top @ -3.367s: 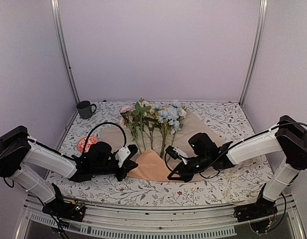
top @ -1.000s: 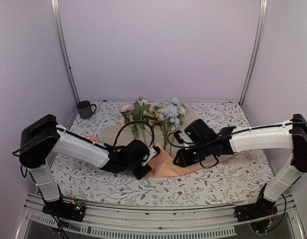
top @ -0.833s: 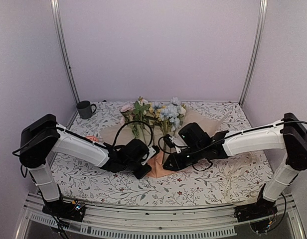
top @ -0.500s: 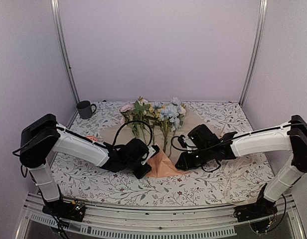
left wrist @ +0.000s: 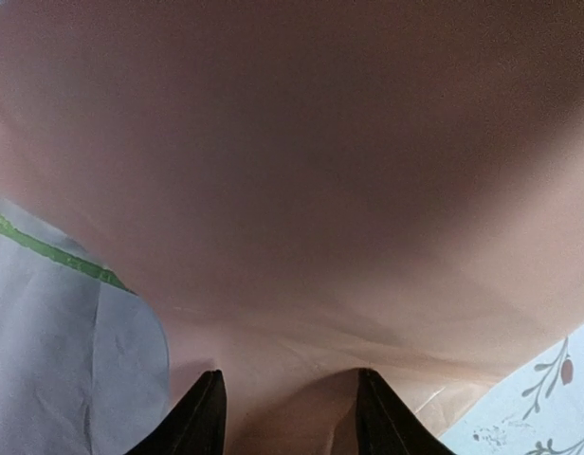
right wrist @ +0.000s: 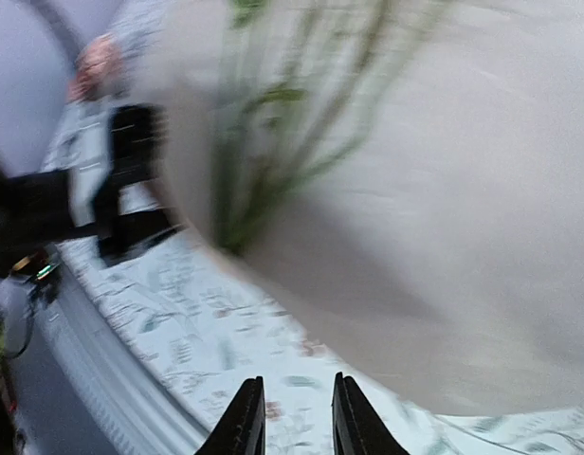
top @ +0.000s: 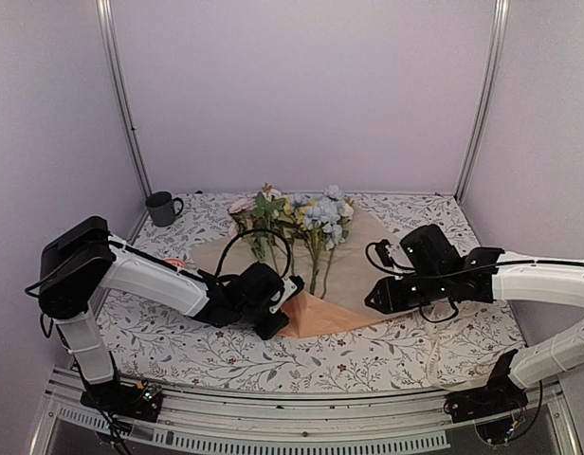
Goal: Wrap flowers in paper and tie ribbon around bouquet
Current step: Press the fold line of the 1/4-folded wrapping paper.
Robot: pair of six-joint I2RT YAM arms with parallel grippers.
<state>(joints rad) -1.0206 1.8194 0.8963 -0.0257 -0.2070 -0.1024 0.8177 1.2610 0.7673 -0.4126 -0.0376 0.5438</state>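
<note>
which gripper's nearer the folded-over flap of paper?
Left. The left gripper is right against the folded flap of the paper, which fills its wrist view. The right gripper hovers by the sheet's near right edge, apart from the flap.

The leaf-print table bears the paper and a mug.

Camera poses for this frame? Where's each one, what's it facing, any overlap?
Top external: high behind the robot, looking down at the table; left arm and right arm show.
Left wrist: behind the left gripper, close against the paper; its fingertips show.
Right wrist: behind the right gripper, blurred, facing the flowers and paper; fingertips show.
Shared: all three see the paper.
</note>
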